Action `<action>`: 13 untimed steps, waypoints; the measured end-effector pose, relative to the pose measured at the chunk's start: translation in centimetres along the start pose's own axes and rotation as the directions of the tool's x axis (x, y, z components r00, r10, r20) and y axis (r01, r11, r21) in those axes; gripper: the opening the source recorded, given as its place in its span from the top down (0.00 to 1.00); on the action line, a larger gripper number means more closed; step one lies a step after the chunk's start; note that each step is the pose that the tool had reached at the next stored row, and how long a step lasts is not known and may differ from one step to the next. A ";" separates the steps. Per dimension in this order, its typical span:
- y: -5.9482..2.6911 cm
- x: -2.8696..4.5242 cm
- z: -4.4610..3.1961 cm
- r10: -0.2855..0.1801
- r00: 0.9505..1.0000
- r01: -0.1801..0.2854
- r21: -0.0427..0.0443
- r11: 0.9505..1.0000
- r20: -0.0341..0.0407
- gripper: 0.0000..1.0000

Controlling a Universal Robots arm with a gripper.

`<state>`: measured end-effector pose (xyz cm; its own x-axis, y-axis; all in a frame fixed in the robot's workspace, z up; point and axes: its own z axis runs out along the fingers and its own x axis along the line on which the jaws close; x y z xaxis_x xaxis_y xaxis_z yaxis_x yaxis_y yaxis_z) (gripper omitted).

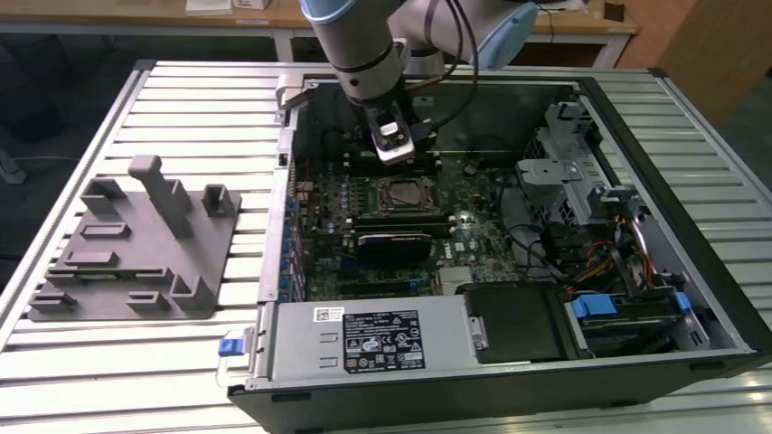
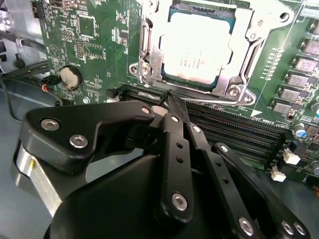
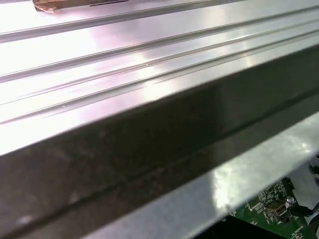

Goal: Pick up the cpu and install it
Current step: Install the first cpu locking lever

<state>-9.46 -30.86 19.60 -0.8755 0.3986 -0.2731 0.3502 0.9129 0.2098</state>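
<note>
We see open room above the cpu (image 2: 199, 47) in its socket frame (image 2: 149, 55), our gripper (image 2: 172, 102) hanging just beside it over the memory slots (image 2: 239, 132), case wall (image 1: 287, 181) and drive cage (image 1: 567, 172) hemming the motherboard (image 1: 471, 226), heatsink (image 1: 392, 244) near.

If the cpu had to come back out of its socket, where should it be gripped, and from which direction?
Probably by two opposite edges of the cpu, coming straight down from above. In the second wrist view it lies flat in the socket frame, whose metal border closes in all round, so a sideways approach looks blocked. Its thin, flat top offers nothing else to pinch. The gripper sits beside the socket, its jaws together.
</note>
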 end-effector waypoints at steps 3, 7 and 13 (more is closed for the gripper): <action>0.02 0.02 0.02 0.001 1.000 -0.001 -0.001 1.000 -0.001 0.89; 0.08 0.05 0.04 0.001 1.000 -0.001 -0.002 1.000 -0.001 0.89; 0.11 0.13 0.26 0.001 1.000 -0.001 -0.002 1.000 -0.001 0.89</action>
<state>-9.45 -30.68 19.35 -0.8756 0.3991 -0.2723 0.3502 0.9125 0.2114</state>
